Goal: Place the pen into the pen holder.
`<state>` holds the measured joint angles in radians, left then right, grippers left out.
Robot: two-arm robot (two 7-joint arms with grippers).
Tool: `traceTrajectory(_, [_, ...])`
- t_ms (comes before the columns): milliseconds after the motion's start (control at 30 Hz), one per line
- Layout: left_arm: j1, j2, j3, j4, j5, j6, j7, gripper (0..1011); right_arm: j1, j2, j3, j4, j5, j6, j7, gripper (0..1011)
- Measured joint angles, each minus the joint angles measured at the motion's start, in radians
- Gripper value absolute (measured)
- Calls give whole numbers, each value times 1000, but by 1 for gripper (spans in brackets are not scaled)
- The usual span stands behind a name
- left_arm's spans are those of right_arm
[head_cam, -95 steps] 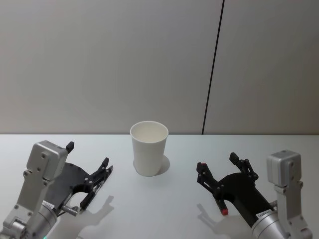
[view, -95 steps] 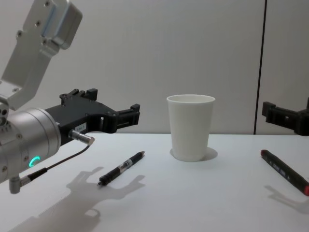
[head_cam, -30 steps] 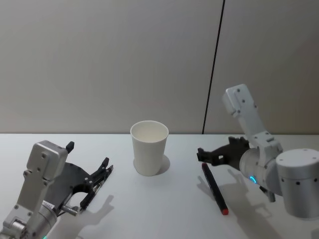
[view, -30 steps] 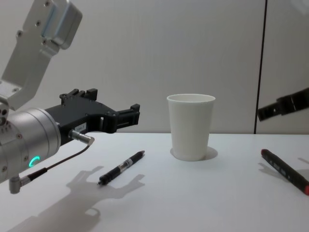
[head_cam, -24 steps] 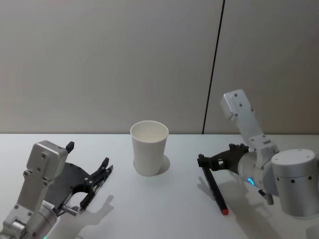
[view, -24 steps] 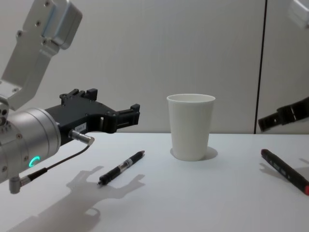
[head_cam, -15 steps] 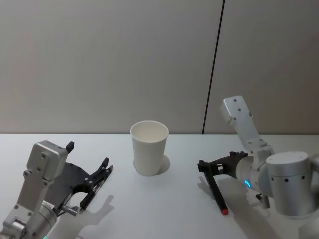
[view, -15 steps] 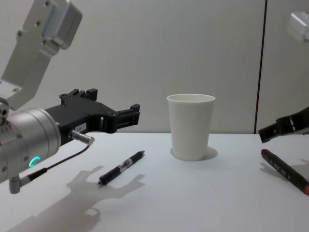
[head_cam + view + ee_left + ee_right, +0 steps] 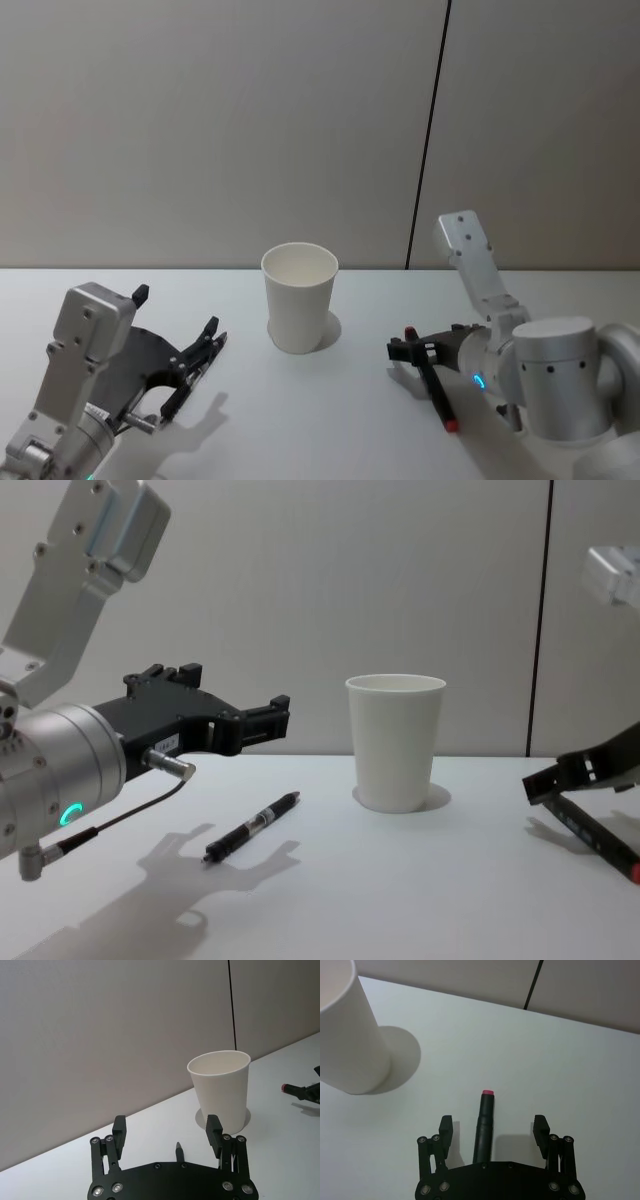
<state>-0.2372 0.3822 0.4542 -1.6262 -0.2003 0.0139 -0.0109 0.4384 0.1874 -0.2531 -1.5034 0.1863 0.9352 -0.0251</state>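
The right claw (image 9: 493,1122) is the one placed for this job. It hangs low over the white tabletop (image 9: 330,420), fingers spread wide and gripping nothing. The dark pen with red ends (image 9: 484,1125) lies flat between those fingers.

What matters is the pen's lie. Its long axis runs outward along the claw's own reach, parallel to the fingers rather than across them, so closing the fingers should pinch the barrel across its width. It does not sit centred. It lies nearer the finger on the cup's side, with a wider gap to the other finger, and neither finger touches it. One red end pokes out just past the fingertips, while the rest of the barrel runs back under the claw's body towards the robot.

The plain white tapered paper cup (image 9: 299,300) stands upright and well apart from this claw, off to its left and a little farther out. I'd judge the claw needs to settle a touch lower before it closes. Whether the fingertips already reach down to the barrel's level I cannot tell.

The left claw (image 9: 166,1127) hovers on the far side of the cup, also spread open and holding nothing. A slim black pen (image 9: 252,827) lies on the tabletop beneath it.
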Motion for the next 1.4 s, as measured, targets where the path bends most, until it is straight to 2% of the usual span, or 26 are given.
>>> traceTrajectory(267, [0, 0, 0, 0, 0, 0, 0, 1003, -6, -20, 1, 29, -10, -17, -11, 1001])
traceTrajectory(767, [0, 0, 0, 0, 0, 0, 0, 1003, -12, -36, -1, 51, -24, -49, -15, 978])
traceTrajectory(900, [0, 0, 0, 0, 0, 0, 0, 1003, -13, -39, -2, 54, -26, -55, -16, 898])
traceTrajectory(1033, [0, 0, 0, 0, 0, 0, 0, 1003, -14, -40, -3, 55, -27, -58, -16, 762])
traceTrajectory(1100, [0, 0, 0, 0, 0, 0, 0, 1003, -14, -41, -3, 56, -27, -59, -16, 725])
traceTrajectory(1267, [0, 0, 0, 0, 0, 0, 0, 1003, -15, -42, -3, 58, -29, -61, -16, 550])
traceTrajectory(1333, [0, 0, 0, 0, 0, 0, 0, 1003, -15, -42, -3, 58, -29, -61, -16, 513])
traceTrajectory(1400, [0, 0, 0, 0, 0, 0, 0, 1003, -15, -42, -3, 58, -30, -62, -16, 425])
